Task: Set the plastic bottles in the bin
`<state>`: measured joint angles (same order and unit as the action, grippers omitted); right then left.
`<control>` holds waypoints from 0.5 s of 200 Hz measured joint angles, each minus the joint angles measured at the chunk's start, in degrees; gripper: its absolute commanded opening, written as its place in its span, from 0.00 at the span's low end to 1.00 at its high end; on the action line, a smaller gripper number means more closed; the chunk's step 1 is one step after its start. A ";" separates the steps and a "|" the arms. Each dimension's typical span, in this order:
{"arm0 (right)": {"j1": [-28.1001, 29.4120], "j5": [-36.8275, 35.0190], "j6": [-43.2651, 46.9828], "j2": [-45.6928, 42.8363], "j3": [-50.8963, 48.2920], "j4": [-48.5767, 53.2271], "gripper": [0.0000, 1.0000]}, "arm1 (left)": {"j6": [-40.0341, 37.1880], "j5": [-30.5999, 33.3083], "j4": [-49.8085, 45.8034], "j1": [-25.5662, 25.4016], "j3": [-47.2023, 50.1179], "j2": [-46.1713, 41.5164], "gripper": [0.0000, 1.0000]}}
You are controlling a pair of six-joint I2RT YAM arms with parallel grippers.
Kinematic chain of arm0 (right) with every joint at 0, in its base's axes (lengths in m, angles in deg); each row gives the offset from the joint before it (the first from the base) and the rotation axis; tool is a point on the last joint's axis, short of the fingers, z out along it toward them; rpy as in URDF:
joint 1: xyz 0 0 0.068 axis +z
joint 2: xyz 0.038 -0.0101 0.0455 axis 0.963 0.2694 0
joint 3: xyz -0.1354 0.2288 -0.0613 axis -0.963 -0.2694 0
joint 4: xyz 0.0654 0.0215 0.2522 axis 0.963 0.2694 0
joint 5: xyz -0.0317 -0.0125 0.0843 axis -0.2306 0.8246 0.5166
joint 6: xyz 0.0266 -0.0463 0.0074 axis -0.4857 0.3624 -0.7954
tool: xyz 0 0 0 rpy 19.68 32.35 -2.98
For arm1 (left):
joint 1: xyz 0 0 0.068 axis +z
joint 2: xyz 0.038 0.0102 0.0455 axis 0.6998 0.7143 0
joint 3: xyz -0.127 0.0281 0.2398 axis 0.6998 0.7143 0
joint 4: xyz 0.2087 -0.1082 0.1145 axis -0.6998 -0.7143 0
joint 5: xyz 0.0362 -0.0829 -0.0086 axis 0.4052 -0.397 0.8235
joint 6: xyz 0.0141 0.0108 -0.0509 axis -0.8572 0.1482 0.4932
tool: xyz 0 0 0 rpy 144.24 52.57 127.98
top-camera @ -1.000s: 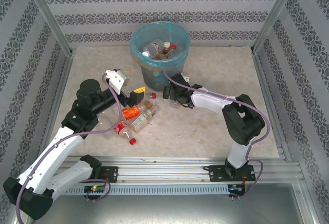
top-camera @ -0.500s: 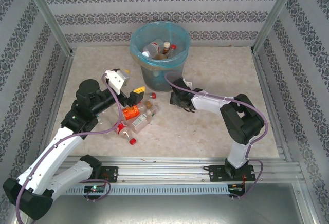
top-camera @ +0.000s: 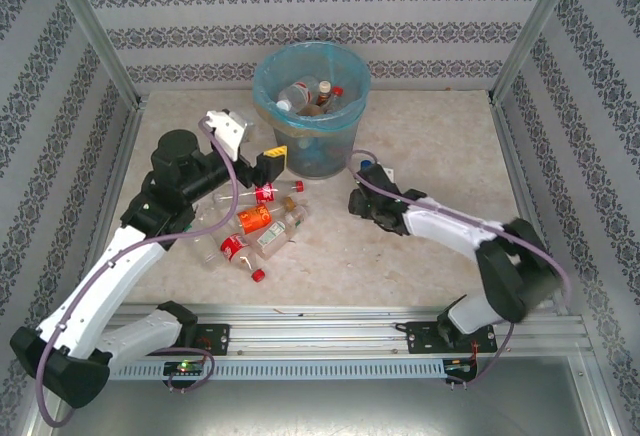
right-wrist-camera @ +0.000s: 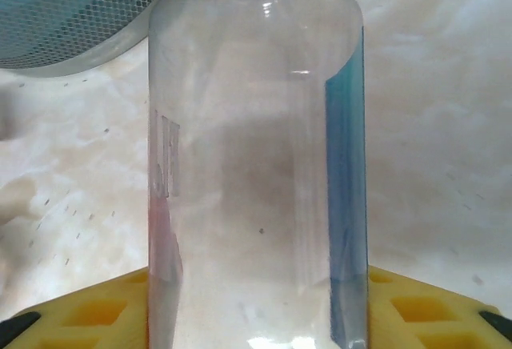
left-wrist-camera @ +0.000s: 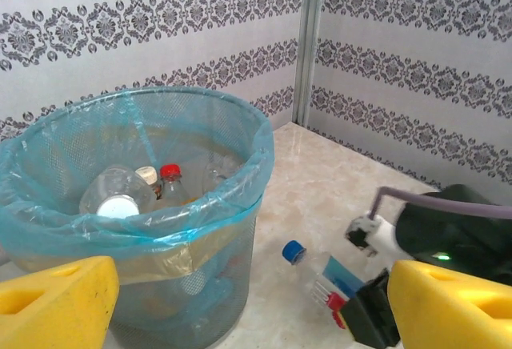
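Beige marbled tabletop, grey-patterned walls, metal corner posts, bin at back

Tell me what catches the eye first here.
The blue-lined bin stands at the far side of the table, with several bottles already inside. In front of it, a pile of bottles lies beside the open left gripper. To the bin's right, the right gripper grips a clear blue-capped bottle.

We see bright, even, diffuse light top-down; shadows on the bench are faint and soft. Right wrist shot sits too close: the bottle is soft-focused, with small glare spots.
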<state>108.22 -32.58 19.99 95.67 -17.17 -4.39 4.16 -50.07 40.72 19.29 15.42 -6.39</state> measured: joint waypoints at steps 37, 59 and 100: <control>-0.02 1.84 1.90 -21.00 -9.77 0.92 0.47 | 4.96 -4.11 -1.49 0.00 -5.07 5.46 0.82; -0.72 4.09 4.37 -35.60 -14.58 0.81 0.45 | 8.50 -8.63 -1.46 0.00 -7.19 8.85 0.78; -0.76 9.11 11.85 -56.13 -17.88 -1.42 0.43 | 14.51 -17.66 -1.55 0.00 -12.22 16.20 0.74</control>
<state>107.45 -23.46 31.84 39.55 -35.05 -5.81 18.68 -67.73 39.17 19.29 3.20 9.81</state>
